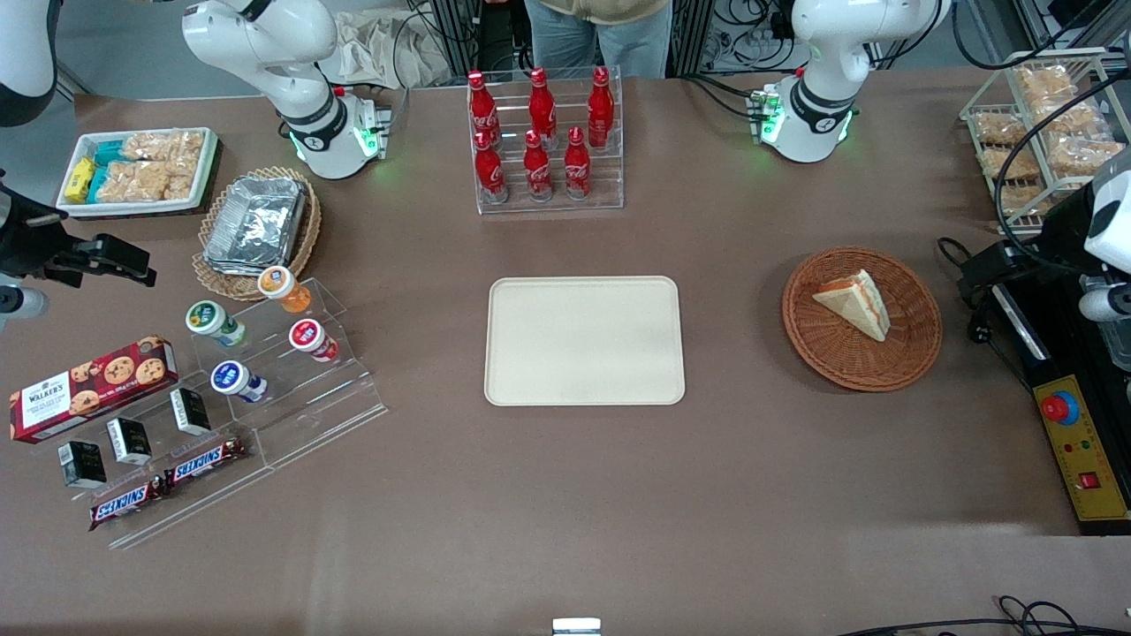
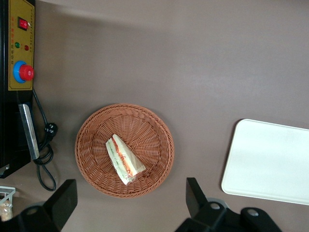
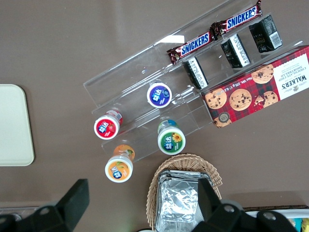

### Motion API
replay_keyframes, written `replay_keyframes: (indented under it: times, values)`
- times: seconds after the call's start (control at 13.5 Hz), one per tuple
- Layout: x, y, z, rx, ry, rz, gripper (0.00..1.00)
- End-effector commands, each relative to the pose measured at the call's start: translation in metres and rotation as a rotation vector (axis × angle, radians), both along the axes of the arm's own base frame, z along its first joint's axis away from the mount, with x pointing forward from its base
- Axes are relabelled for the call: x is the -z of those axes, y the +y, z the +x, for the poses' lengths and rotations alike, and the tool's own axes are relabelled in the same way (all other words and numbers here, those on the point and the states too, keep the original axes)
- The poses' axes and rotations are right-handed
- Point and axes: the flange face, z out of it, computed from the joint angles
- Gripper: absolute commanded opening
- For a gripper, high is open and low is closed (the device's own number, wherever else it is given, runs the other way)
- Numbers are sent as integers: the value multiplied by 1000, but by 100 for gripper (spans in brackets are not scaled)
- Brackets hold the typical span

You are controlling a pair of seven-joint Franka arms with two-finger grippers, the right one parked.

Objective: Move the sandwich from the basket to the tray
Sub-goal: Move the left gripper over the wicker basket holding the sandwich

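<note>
Gripper (image 2: 130,205) spread wide, holding nothing, hovering high over the table. Sandwich (image 2: 124,159) at twelve o'clock from the gap, lying flat in the basket (image 2: 96,140). Tray (image 2: 268,162) well apart toward two o'clock, bare.

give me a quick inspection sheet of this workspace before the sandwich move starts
surface: brown table, no spills seen
job's things: sandwich lies in the basket; tray bare, at table centre
clutter: cola bottles in a clear rack; foil containers, cups, Snickers bars and biscuit box toward the parked arm's end
grippers: gripper open, high above the basket, holding nothing
cables: black cable coiled beside the control box, near the basket
surroundings: person standing at the table edge farthest from the front camera
</note>
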Motion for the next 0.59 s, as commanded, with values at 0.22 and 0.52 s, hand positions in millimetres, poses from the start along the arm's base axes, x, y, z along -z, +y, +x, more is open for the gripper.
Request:
replay_keyframes:
  times: [0.22, 0.52]
  values:
    - [-13, 3, -11, 2, 15, 18, 100]
    - [-9, 5, -16, -76, 51, 44, 100]
